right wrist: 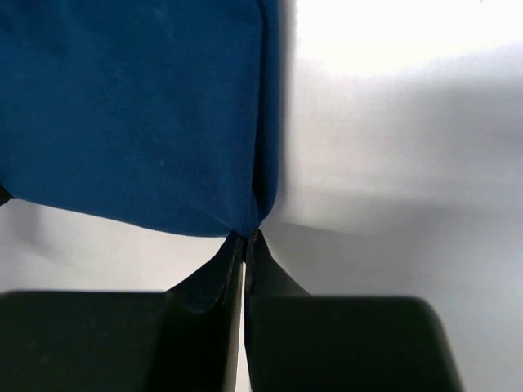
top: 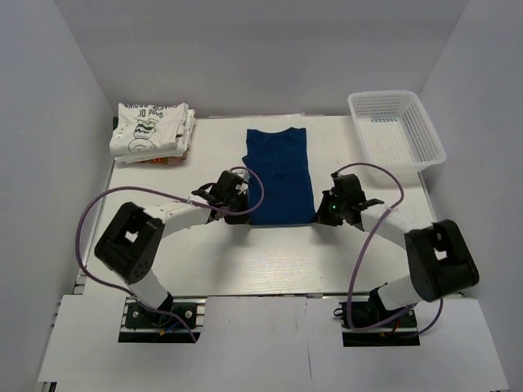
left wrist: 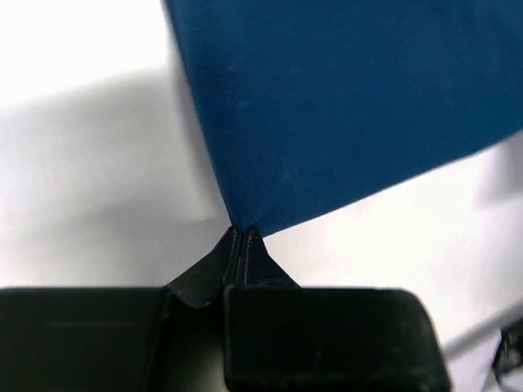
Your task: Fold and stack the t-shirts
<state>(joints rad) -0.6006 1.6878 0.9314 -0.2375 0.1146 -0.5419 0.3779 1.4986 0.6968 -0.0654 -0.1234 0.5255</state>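
The navy-blue t-shirt point(top: 280, 174) lies folded into a long strip in the middle of the table, collar at the far end. My left gripper point(top: 243, 214) is shut on its near left corner point(left wrist: 245, 222). My right gripper point(top: 320, 216) is shut on its near right corner point(right wrist: 255, 220). In both wrist views the jaws are pressed together with blue cloth pinched at the tips. A stack of folded white t-shirts with dark lettering and a cartoon graphic point(top: 153, 129) sits at the far left of the table.
A white plastic mesh basket point(top: 395, 129) stands at the far right corner. White walls close in the table on the left, back and right. Purple cables loop from both arms over the near table.
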